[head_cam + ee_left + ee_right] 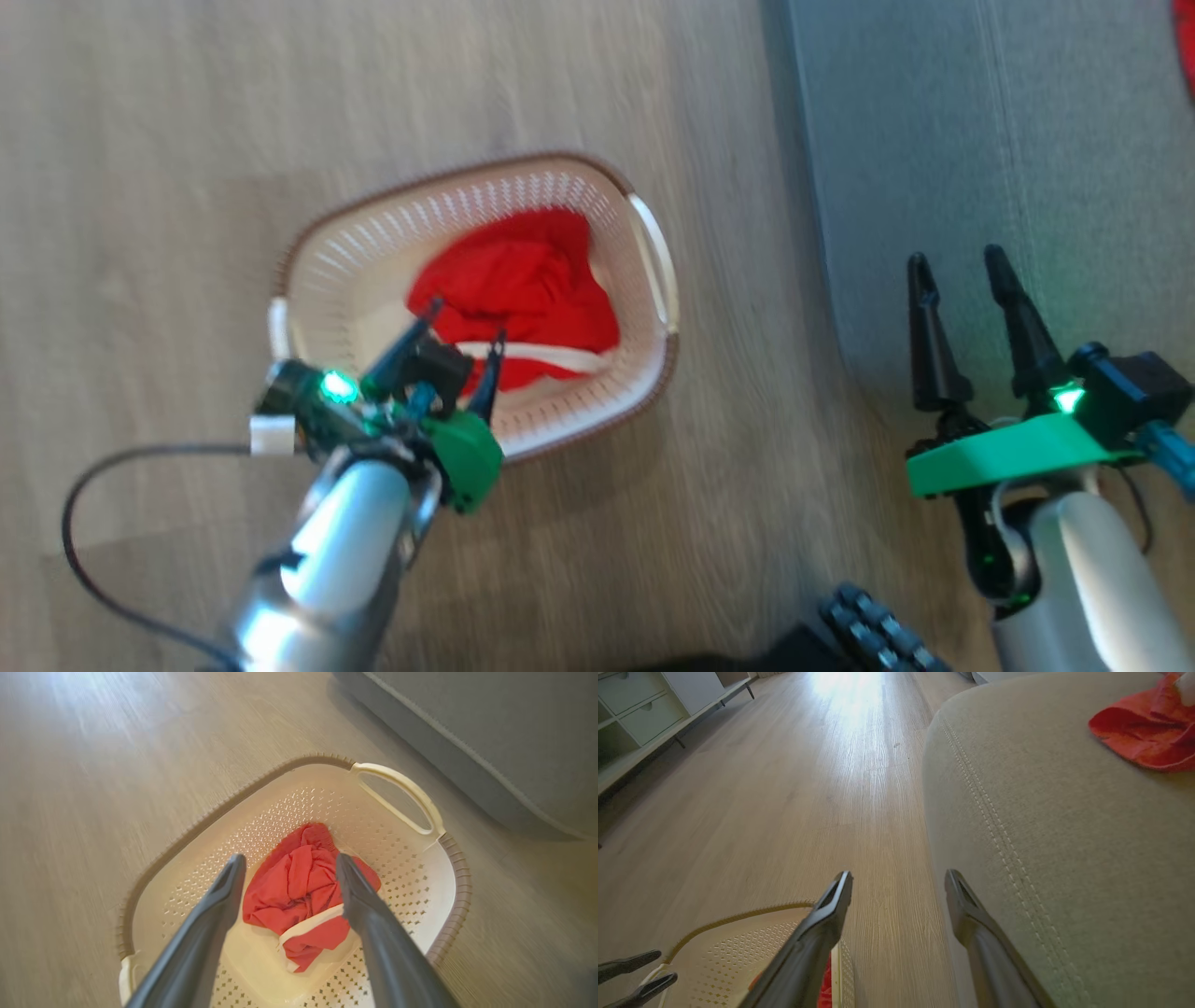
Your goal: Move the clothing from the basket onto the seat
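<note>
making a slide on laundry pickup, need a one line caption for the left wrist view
Open left pincer poised over a crumpled red garment in the cream basket, grey seat beyond.

Both arms extended, left pincer (467,320) spread, right pincer (955,257) spread

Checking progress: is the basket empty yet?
Not empty. A crumpled red garment lies inside the basket; a second red garment rests on the seat.
</note>
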{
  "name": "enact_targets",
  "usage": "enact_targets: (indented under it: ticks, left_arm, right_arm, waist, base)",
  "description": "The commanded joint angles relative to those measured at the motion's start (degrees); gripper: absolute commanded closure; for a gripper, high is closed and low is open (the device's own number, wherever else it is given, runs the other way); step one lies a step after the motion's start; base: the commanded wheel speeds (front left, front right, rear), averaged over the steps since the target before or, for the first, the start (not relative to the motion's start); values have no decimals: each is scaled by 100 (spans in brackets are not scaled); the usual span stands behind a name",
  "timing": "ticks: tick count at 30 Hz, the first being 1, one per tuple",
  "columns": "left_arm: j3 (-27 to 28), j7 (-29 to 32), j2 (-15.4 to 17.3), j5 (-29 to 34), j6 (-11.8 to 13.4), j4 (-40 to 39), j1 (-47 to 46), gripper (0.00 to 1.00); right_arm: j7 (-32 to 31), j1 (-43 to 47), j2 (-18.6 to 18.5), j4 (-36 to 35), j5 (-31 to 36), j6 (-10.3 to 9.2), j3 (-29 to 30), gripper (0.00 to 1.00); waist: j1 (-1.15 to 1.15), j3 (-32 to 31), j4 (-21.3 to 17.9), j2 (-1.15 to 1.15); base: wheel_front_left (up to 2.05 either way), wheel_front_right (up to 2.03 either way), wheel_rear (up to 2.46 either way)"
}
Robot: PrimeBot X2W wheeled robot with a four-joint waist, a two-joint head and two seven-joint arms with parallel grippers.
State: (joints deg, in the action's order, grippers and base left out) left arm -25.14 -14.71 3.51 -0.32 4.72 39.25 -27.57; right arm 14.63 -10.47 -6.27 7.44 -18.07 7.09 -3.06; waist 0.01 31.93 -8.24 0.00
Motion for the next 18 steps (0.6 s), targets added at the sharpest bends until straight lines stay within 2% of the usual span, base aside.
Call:
enact_targets:
  ticks: [1, 11, 18]
  left_arm:
    - [103, -29, 114, 77, 18, 121, -258, 0]
    - [-265, -29, 366, 439, -215, 2068, -1609, 0]
    - [-467, -28, 577, 620, -245, 2984, -2334, 0]
  right_arm:
    - [37, -23, 70, -195, 27, 40, -183, 0]
    - [37, -373, 295, -483, -32, 40, -491, 0]
    - [37, -561, 335, -570, -166, 40, -733, 0]
  waist:
    - [-1, 599, -435, 0]
    - [-1, 1415, -954, 0]
    - [-1, 1847, -1252, 0]
  base:
    - [0, 0, 0]
    - [0, 0, 0]
    - [0, 0, 0]
